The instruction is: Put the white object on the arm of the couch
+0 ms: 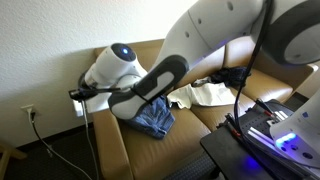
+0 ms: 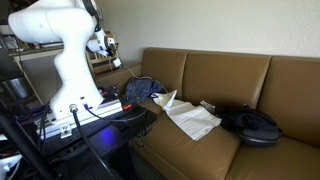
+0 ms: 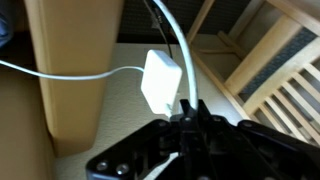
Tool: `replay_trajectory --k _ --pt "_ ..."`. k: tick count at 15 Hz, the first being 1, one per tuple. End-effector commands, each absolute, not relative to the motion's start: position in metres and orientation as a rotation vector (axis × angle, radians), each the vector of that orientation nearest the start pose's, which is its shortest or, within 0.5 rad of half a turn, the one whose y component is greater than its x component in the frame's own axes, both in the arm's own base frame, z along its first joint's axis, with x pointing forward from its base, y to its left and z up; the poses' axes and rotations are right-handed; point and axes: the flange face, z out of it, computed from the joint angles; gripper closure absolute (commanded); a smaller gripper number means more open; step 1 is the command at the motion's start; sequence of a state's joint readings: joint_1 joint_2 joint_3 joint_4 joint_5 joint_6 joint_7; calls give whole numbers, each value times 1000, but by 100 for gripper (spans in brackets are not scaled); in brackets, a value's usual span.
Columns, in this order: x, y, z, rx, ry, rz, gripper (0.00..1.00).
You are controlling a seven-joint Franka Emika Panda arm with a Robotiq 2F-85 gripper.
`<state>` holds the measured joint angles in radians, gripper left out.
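One white block [image 3: 160,82], flat rectangular plastic with rounded corners, sits just above the gripper [image 3: 187,108] in the wrist view, its lower right corner at the fingertips. It is off the couch arm [image 3: 75,90], just beside it, in front of beige textured wall [image 3: 120,120]; can't tell if it rests there or hangs. Thick white cable [image 3: 176,30] runs down past the block's right edge into the fingertips. Thin white cord [image 3: 60,72] crosses the top of the couch arm. Jaws are dark, blurred and drawn close; can't tell whether they pinch cable or block. Couch arm is boxy, smooth tan, leather-like. Wooden slatted frame [image 3: 270,70] stands to the right. In both exterior views, crumpled denim [image 1: 155,118] and white cloth [image 2: 190,118] lie on the seat cushions.
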<state>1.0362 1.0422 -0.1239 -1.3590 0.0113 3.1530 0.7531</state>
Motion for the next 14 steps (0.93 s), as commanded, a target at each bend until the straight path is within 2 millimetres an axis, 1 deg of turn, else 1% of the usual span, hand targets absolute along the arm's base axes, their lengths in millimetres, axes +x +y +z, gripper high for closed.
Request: replay_trajectory --k 1,3,6,9,10,11,12,13,14 --pt "451 587 102 -2577 -325 -934 98" --pt "459 551 62 -2612 -277 -1055 98" --pt "458 518 29 -2651 -114 -1185 98" --pt "454 494 9 -2688 43 -1243 98" --pt "446 487 6 -2727 95 -1195 98" --pt "453 501 9 -2669 30 -1202 67" --pt "449 498 5 -2675 39 -1200 91" --pt "448 499 5 -2674 39 -1198 60" --pt "447 506 12 -2671 61 -1141 55"
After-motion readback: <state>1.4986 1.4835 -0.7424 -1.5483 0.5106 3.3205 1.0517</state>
